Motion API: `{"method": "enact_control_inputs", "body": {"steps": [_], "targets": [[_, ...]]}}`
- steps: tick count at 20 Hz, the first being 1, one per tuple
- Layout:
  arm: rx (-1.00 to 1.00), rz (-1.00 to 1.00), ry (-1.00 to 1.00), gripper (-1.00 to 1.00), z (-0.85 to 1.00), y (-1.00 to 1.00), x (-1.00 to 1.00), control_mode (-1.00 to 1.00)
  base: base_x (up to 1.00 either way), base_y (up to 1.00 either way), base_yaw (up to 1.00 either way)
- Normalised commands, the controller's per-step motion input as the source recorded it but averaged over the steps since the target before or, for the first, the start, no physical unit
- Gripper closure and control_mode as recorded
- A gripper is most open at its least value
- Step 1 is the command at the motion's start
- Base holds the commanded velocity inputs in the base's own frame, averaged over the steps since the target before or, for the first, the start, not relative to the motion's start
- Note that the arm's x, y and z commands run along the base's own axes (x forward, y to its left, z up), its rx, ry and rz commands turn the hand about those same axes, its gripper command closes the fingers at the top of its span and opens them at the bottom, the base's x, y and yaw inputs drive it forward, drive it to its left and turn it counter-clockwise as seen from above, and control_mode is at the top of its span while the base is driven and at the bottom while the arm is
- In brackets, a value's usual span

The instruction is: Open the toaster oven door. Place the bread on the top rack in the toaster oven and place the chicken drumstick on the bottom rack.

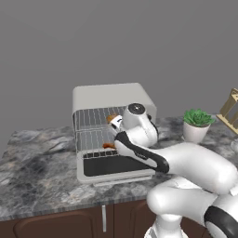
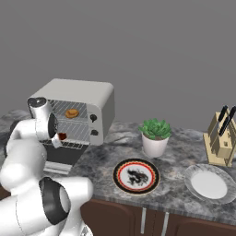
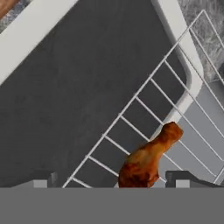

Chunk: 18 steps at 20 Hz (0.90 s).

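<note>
Two spread fingers of the tool (image 3: 111, 180) flank the glossy brown chicken drumstick (image 3: 148, 158), unheld on the thin silver-wire bottom rack (image 3: 131, 127) directly beneath; light, probably slick, it is best pinched across its meaty end.

On the marbled grey counter (image 2: 184, 138) we see a potted succulent (image 2: 154, 136) in a white pot. Just in front of it lies a round plate with a red rim and a dark figure at its centre (image 2: 136, 176). To the right of that sits a plain white plate (image 2: 208, 183). Behind the white plate stands a wooden knife block (image 2: 221, 140) with dark handles. Brown cabinet doors (image 1: 60, 225) run below the counter.
</note>
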Motion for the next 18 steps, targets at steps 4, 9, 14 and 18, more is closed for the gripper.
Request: {"method": "enact_control_inputs", "body": {"steps": [4, 9, 14, 18], "targets": [[-0.29, 0.21, 0.08, -1.0, 0.06, 0.15, -0.42, -1.0, 0.0, 0.0, 0.0], [-0.23, 0.31, 0.17, -1.0, 0.02, 0.24, 0.06, -1.0, 0.0, 0.0, 0.0], [-0.16, 0.25, 0.24, -1.0, -0.21, 0.35, 0.52, -1.0, 0.0, 0.0, 0.0], [-0.08, 0.2, 0.06, -1.0, -0.35, 0.09, 0.31, -1.0, 0.0, 0.0, 0.0]]}}
